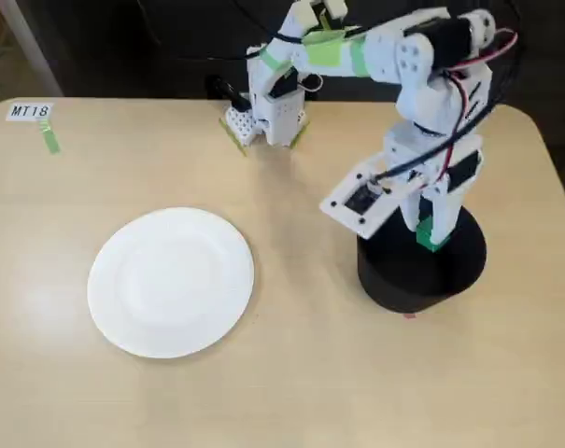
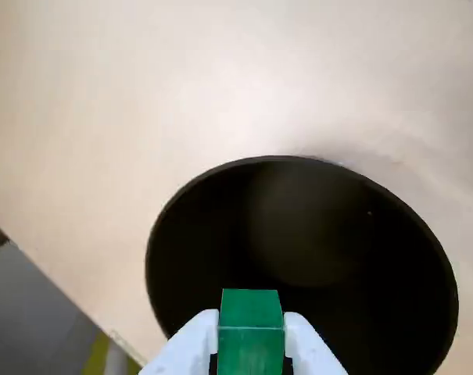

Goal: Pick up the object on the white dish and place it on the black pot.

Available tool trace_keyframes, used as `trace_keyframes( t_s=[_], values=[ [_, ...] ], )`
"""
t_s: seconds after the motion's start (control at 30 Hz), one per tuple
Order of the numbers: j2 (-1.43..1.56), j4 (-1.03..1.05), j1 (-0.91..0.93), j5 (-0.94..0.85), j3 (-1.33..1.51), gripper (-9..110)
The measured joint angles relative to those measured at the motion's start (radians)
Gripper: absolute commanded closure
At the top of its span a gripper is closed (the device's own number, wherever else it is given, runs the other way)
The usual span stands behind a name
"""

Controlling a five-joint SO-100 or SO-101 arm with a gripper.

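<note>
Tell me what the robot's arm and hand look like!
The arm is made of chunky white plastic blocks with black motors set into the joints. Red and black cables loop along its side, and strips of light green tape wrap some parts near the base. The hand has two smooth white fingers with rounded tips.

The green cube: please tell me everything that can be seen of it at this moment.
The green cube is small, bright green and opaque, with flat faces and fairly sharp edges; it looks like plastic or painted wood. It is off the white plate, which lies bare. The gripper holds it: the two white jaws press its left and right sides in the wrist view. It hangs upright over the open mouth of the black pot, near the rim. In the fixed view it shows green above the pot.
</note>
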Motion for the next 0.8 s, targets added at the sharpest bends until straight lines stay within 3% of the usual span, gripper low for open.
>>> trace_keyframes(
  t_s=[0.43,0.57,0.67,0.8],
  values=[
    [-0.126,-0.002,-0.026,0.003,0.009,101],
    [-0.126,-0.002,-0.026,-0.006,0.009,81],
    [-0.123,-0.002,-0.026,-0.025,0.009,75],
    [-0.092,-0.002,-0.026,-0.026,0.009,83]
  ],
)
